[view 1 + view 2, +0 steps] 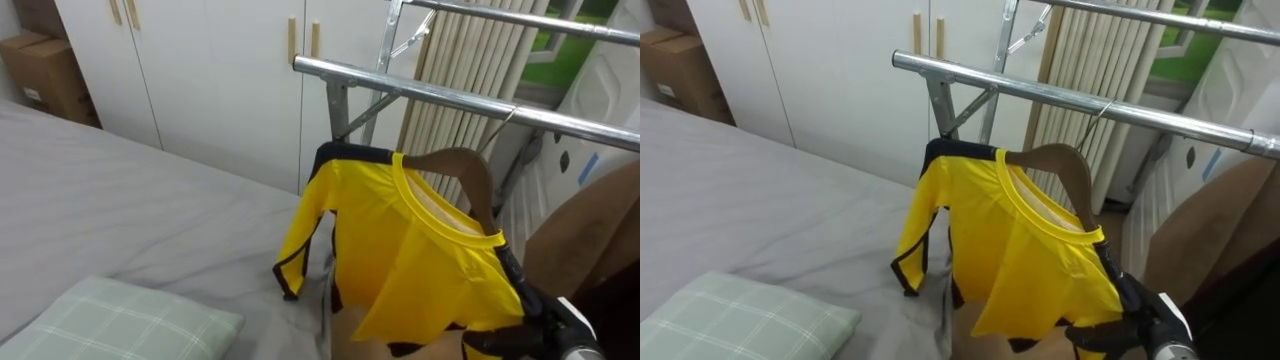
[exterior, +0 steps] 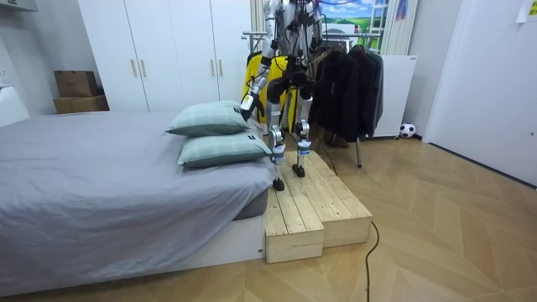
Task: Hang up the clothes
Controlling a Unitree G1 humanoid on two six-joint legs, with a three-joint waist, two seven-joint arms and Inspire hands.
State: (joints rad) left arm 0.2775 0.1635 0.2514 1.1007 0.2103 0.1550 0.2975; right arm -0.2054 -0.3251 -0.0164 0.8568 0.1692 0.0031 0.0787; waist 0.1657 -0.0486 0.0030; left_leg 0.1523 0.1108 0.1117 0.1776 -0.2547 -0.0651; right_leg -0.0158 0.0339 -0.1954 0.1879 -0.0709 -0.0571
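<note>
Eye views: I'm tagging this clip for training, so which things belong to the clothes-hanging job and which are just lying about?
Part of the job: yellow shirt, wooden hanger, metal rail, right hand at the shirt's lower corner.

Just lying about: checked pillow, cardboard box, white wardrobe, grey bed.

Lower right, right robot hand is open beside shirt; left robot hand hangs low.

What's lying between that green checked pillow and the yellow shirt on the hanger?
Nothing but bare grey bed cover. In the left eye view it runs uninterrupted from the pillow across to the yellow shirt.
</note>
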